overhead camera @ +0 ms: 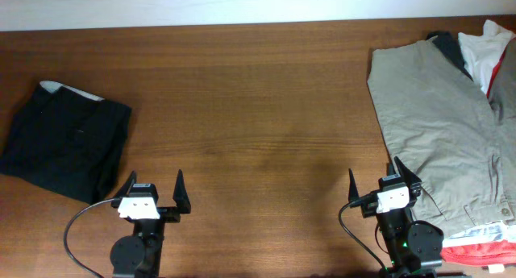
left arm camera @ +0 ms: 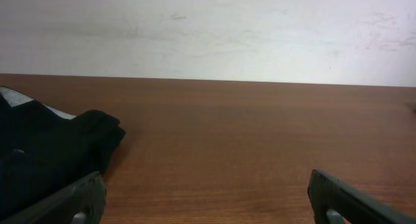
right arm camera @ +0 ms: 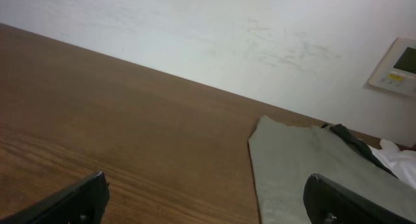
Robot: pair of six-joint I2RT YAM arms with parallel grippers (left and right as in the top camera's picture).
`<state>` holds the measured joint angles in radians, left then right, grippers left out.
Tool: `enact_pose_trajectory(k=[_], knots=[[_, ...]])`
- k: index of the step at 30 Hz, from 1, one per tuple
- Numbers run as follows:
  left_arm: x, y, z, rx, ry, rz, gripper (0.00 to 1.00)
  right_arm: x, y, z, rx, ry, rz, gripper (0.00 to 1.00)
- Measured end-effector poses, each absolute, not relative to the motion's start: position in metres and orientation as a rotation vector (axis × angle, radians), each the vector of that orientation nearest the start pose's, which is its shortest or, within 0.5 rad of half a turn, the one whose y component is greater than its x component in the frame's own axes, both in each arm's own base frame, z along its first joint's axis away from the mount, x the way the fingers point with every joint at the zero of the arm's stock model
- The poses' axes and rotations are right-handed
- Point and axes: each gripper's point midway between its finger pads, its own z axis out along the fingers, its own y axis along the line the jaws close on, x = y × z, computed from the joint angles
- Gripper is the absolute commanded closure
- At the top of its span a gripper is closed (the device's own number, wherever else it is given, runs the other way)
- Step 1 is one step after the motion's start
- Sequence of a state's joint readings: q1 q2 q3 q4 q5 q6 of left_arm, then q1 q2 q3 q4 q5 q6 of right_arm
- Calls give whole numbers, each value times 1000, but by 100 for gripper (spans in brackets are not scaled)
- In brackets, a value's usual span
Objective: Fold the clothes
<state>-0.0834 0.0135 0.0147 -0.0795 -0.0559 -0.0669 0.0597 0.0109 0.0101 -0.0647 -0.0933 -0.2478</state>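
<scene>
Only the overhead view shows the red printed cloth (overhead camera: 484,252) just right of the right hand's arm, at the hem of the broad, smooth khaki-beige shorts (overhead camera: 439,125) spread flat ahead and right of the right hand (overhead camera: 377,175). A soft, folded black garment (overhead camera: 68,149) lies ahead-left of the left hand (overhead camera: 155,177). Both hands sit low over the brown wood-grain table (overhead camera: 258,109), level, fingers spread wide, holding nothing.

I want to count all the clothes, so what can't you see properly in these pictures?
Overhead: khaki shorts run off the right edge.
Overhead: red garment is cut off by the bottom corner.
Overhead: white garment and a dark garment are partly covered by the shorts.
Left wrist: folded black garment is cut by the left edge.
</scene>
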Motion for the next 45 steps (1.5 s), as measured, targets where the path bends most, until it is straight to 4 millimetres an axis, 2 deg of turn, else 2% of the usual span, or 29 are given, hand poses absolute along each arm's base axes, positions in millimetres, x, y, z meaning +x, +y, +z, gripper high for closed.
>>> enact_pose_trajectory(k=[26, 29, 31, 34, 38, 40, 41, 44, 45], knots=[[246, -11, 158, -29, 1649, -69, 1, 244, 31, 160, -321, 1605, -67, 1], [246, -12, 158, -24, 1649, -74, 1, 244, 36, 179, -330, 1525, -45, 1], [246, -14, 161, -16, 1639, -84, 1, 244, 33, 178, -258, 1544, 3, 1], [245, -15, 167, -12, 1640, -88, 1, 243, 22, 171, -177, 1629, -7, 1], [251, -15, 187, -10, 1731, -82, 1, 242, 5, 199, -103, 1782, -82, 1], [267, -17, 199, -9, 1806, -77, 1, 255, 2, 205, -100, 1898, -101, 1], [272, -17, 200, -9, 1840, -74, 1, 261, 1, 199, -106, 1987, -108, 1], [300, -19, 194, -4, 2064, -58, 1, 300, 3, 190, -157, 2312, -132, 1], [303, -19, 190, -3, 2122, -54, 1, 307, 3, 188, -171, 2367, -137, 1]])
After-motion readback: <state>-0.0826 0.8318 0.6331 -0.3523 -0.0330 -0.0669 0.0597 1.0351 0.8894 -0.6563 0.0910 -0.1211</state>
